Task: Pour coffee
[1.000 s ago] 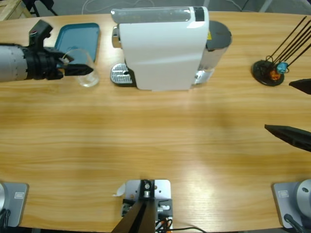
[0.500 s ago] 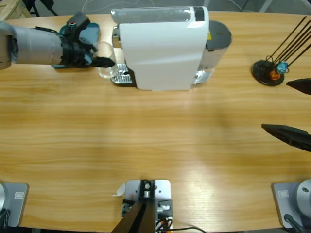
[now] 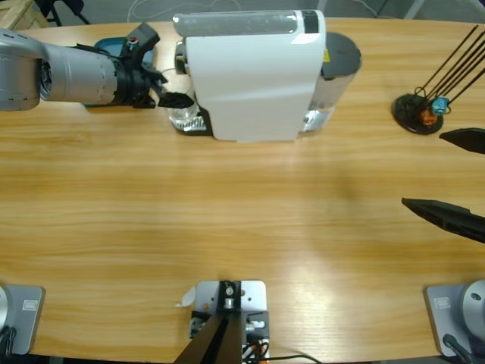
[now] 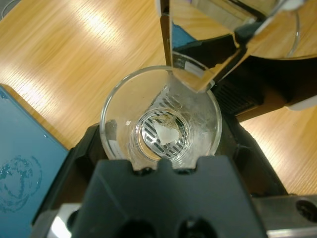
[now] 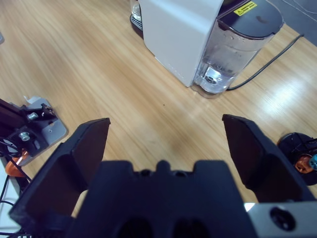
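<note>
Landmark: a boxy white plastic coffee machine (image 3: 254, 76) stood at the far side of the long, pale, grained wooden surface (image 3: 242, 220).
Left hand: the left hand (image 3: 176, 102) reached in beside the machine's left end, its black jaws clenched around a small clear round glass tumbler (image 4: 161, 119).
Tumbler: it sat on the machine's ribbed metal drip grate (image 3: 186, 120), under the shiny spout (image 4: 190, 74); the grate showed through its base.
Coffee: none could be made out in the glass.
Tray: a flat teal-blue plastic tray (image 4: 22, 148) lay left of the machine, just behind the arm.
Water tank: a clear tank with a dark grey lid (image 5: 237, 42) sat at the machine's right end.
Right hand: the right hand (image 5: 168, 144) hovered well to the machine's right, jaws spread wide, released.
Stand: a round black base with thin black rods (image 3: 418, 112) stood right of the machine.
</note>
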### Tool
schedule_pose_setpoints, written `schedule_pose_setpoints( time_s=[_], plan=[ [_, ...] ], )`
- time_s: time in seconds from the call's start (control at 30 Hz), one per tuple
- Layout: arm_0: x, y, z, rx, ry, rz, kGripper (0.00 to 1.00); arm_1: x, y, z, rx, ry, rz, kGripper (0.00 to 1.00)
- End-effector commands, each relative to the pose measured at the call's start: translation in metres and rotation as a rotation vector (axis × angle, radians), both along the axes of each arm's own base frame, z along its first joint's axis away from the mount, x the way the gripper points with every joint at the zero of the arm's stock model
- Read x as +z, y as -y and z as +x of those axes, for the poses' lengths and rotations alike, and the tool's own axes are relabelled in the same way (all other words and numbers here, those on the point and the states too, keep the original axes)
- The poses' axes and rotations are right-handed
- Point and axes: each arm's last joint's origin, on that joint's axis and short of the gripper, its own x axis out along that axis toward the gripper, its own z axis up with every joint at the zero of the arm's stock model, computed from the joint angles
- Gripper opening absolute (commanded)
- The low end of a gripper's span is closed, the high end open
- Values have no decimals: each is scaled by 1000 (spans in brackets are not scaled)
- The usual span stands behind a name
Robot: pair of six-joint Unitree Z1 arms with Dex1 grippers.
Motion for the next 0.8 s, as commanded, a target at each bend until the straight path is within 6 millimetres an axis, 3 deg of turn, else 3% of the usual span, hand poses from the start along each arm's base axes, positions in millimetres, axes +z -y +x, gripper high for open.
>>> schedule_pose_setpoints(
  time_s=[0.03, 0.1, 0.17, 0.5, 0.8],
  plan=[
    [-18, 11, 7, -21, -21, 18, 794, -12, -3, 2, -5, -40, -30, 1000],
    [-17, 12, 8, -20, -22, 14, 956, -12, -2, 2, -5, -41, -31, 1000],
    [-16, 11, 7, -24, -26, 8, 993, -12, -3, 2, -5, -41, -32, 1000],
    [1, -1, -12, -37, -27, 4, 996, -13, -4, 3, -8, -42, -36, 1000],
    [25, -47, -47, 63, -64, 108, 996, -13, -4, 3, -3, -48, -38, 1000]
  ],
)
